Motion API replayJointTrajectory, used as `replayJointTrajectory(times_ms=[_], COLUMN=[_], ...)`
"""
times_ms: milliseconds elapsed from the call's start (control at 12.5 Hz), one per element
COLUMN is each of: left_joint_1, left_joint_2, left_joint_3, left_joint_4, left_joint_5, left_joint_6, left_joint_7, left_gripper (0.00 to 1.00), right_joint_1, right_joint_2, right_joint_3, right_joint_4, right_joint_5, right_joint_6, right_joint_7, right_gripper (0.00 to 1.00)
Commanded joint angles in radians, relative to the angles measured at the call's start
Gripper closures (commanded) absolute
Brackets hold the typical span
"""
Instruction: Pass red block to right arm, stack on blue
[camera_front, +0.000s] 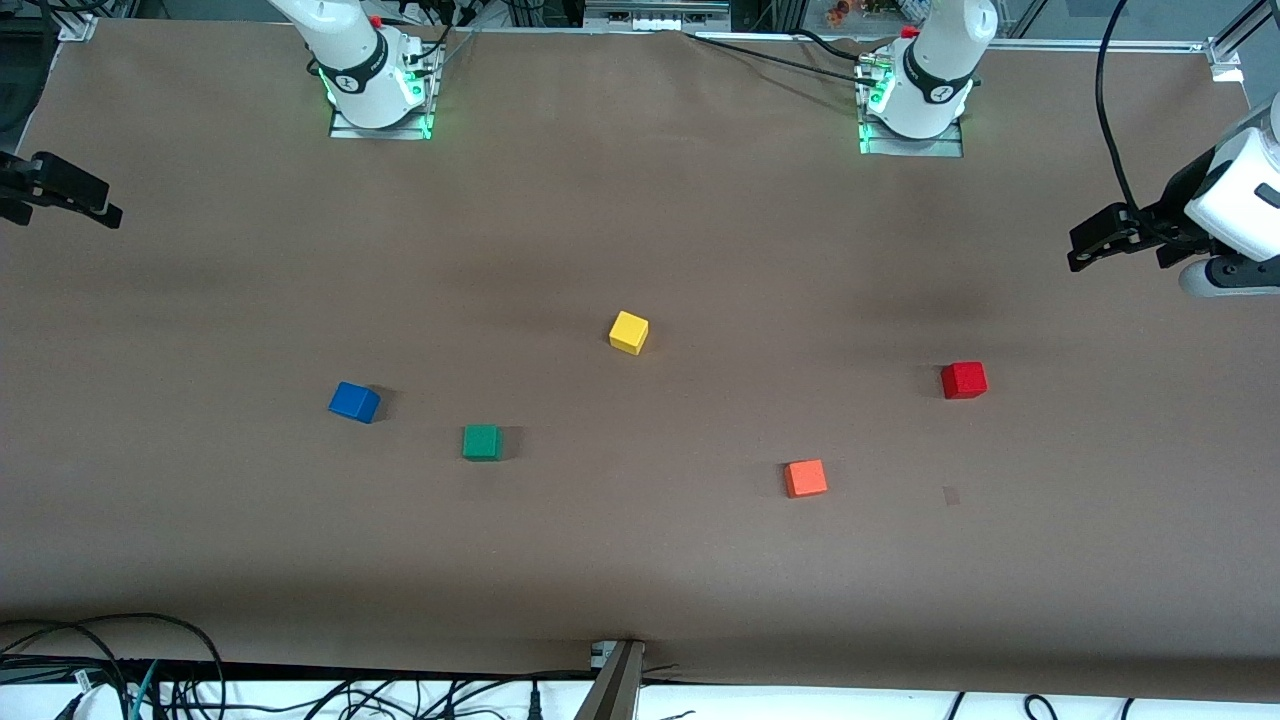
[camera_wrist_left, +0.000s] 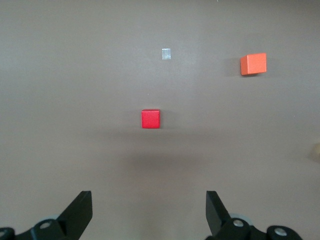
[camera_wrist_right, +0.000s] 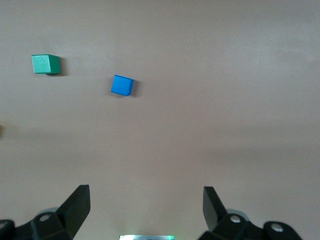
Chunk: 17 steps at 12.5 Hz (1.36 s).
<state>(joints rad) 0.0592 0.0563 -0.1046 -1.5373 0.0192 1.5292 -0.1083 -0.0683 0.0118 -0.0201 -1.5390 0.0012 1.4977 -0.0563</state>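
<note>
Front view: Five cubes rest on the brown table (camera_front: 640, 560). The red block (camera_front: 964, 380) sits toward the left arm's end. An orange cube (camera_front: 805, 478) lies nearer the camera than it. A yellow cube (camera_front: 629, 332) sits near the middle. The blue cube (camera_front: 354, 402) and a green cube (camera_front: 482, 442) lie toward the right arm's end. The left gripper (camera_front: 1085, 250) hangs at the left arm's end of the table, the right gripper (camera_front: 105, 210) at the right arm's end; both hold nothing.

Left wrist view: The left gripper (camera_wrist_left: 149, 210) is spread wide and empty, above the table. The red block (camera_wrist_left: 150, 119) lies apart from it, with the orange cube (camera_wrist_left: 253, 64) and a small pale patch (camera_wrist_left: 166, 53) nearby.

Right wrist view: The right gripper (camera_wrist_right: 146, 204) is spread wide and empty. The blue cube (camera_wrist_right: 122, 85) lies beside the green cube (camera_wrist_right: 45, 64), not touching.
</note>
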Motion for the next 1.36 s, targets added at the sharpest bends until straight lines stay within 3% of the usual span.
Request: replayJointTrajectory(times_ms=[0, 642, 1283], left_joint_1=[0.007, 0.005, 0.004], left_joint_2=[-0.007, -0.001, -0.001], left_joint_3=[-0.004, -0.004, -0.007], left_joint_4=[0.005, 0.011, 0.013], left_joint_5=[-0.010, -0.009, -0.009], left_joint_6=[-0.011, -0.009, -0.009], left_joint_7=[-0.005, -0.005, -0.004], left_gripper=[0.00, 0.00, 0.00], right_joint_1=[-0.001, -0.008, -0.001], right_joint_2=[-0.021, 0.026, 0.031], right_joint_3=[0.003, 0.002, 0.005], right_joint_4=[-0.044, -0.027, -0.033], right_joint_5=[-0.017, -0.024, -0.033], right_joint_6=[0.059, 0.133, 0.093], right_joint_7=[0.015, 0.064, 0.076], right_gripper=[0.00, 0.00, 0.00])
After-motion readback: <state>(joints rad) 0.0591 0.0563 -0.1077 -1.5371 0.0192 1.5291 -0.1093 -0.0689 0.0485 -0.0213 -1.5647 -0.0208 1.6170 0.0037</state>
